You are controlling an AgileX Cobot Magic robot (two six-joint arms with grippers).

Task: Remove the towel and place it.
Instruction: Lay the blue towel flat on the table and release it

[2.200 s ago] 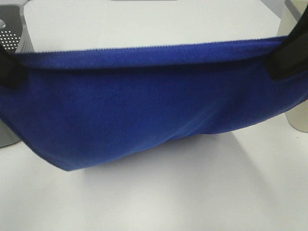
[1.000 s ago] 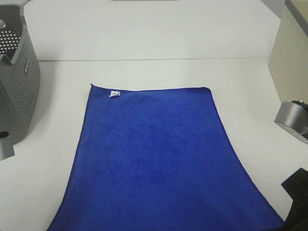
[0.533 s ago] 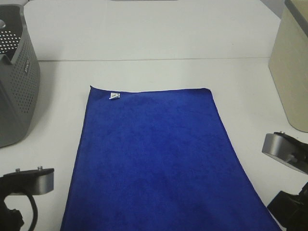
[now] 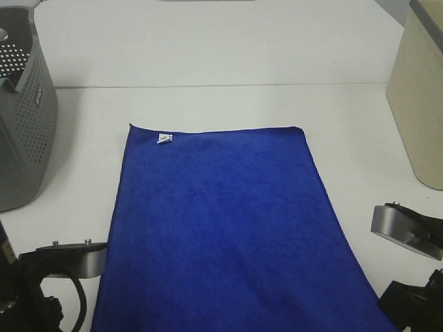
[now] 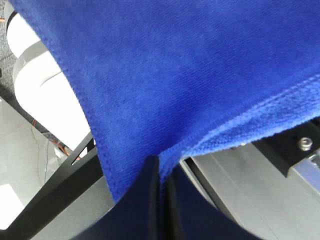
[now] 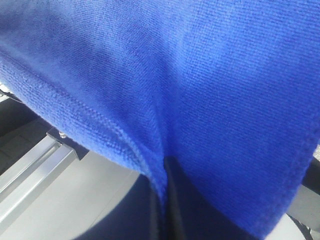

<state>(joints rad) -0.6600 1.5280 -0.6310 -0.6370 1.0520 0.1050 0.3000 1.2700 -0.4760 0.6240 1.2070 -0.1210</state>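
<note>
The towel (image 4: 221, 228) is deep blue and lies spread flat on the white table (image 4: 208, 48), with a small white tag (image 4: 164, 137) at its far left corner. Its near edge runs off the bottom of the exterior high view. In the left wrist view my left gripper (image 5: 160, 167) is shut on a hemmed edge of the towel (image 5: 200, 75). In the right wrist view my right gripper (image 6: 162, 167) is likewise shut on the towel's (image 6: 200, 75) stitched edge. Only parts of the left arm (image 4: 62, 259) and right arm (image 4: 405, 228) show beside the towel's near corners.
A grey perforated basket (image 4: 24, 117) stands at the left edge of the table. A beige container (image 4: 422, 97) stands at the right edge. Bare white table surface lies beyond the towel's far edge.
The towel, earlier held up stretched before the camera, now lies flat. Over the last second the left arm has moved further in along the towel's near left corner.
</note>
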